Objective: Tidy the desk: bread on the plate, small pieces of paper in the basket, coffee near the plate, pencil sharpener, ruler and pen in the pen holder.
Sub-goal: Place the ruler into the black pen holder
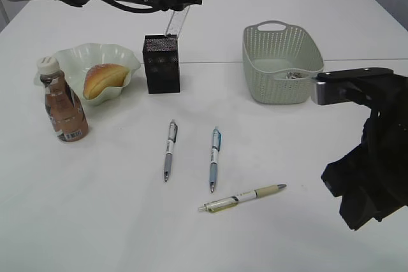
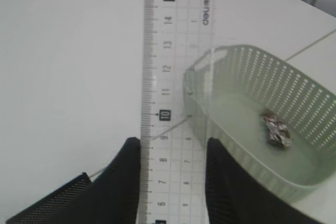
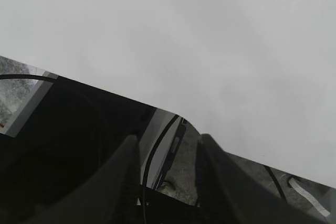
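Observation:
My left gripper [image 2: 173,145] is shut on a clear ruler [image 2: 176,103], with a black finger on each long edge. In the exterior view the ruler [image 1: 176,23] hangs tilted just above the black mesh pen holder [image 1: 162,64]. Bread [image 1: 104,79] lies on the wavy white plate [image 1: 76,55]. The coffee bottle [image 1: 62,101] stands in front of the plate. Three pens lie on the table: [image 1: 169,150], [image 1: 214,158], [image 1: 242,198]. A crumpled paper piece [image 2: 276,131] lies in the green basket [image 1: 280,62]. My right gripper [image 3: 168,142] is open and empty. The pencil sharpener is out of view.
The right arm [image 1: 370,157] hangs over the table's right edge, beside the basket. A corner of the pen holder [image 2: 52,203] shows at the bottom left of the left wrist view. The basket [image 2: 310,177] stands right of the ruler.

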Motion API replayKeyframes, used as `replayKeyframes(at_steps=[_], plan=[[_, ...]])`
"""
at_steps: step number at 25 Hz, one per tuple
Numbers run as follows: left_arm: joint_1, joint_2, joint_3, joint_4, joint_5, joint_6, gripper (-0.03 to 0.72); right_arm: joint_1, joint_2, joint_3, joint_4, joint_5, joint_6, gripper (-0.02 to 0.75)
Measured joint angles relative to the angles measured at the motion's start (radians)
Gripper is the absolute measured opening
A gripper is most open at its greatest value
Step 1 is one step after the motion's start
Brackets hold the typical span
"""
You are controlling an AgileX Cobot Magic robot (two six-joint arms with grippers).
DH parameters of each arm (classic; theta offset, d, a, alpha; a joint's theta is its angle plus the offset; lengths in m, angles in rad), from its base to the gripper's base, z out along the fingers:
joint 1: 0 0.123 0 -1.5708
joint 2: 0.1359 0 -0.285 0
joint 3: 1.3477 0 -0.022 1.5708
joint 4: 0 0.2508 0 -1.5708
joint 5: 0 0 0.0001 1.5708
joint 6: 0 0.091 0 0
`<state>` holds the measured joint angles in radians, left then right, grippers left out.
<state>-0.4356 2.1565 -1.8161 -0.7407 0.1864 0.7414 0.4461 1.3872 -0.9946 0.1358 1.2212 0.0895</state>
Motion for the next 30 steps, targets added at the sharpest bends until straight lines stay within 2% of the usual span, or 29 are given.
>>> replayKeyframes(at_steps=[10, 26, 30], plan=[[0.000, 0.036, 0.000, -0.020, -0.268, 0.000, 0.240, 0.000, 0.000, 0.000, 0.000, 0.000, 0.000, 0.262], [0.003, 0.169, 0.000, -0.059, -0.474, -0.003, 0.239, 0.000, 0.000, 0.000, 0.001, 0.000, 0.000, 0.261], [0.007, 0.190, 0.000, -0.017, -0.498, -0.061, 0.239, 0.000, 0.000, 0.000, 0.001, 0.000, 0.000, 0.261]])
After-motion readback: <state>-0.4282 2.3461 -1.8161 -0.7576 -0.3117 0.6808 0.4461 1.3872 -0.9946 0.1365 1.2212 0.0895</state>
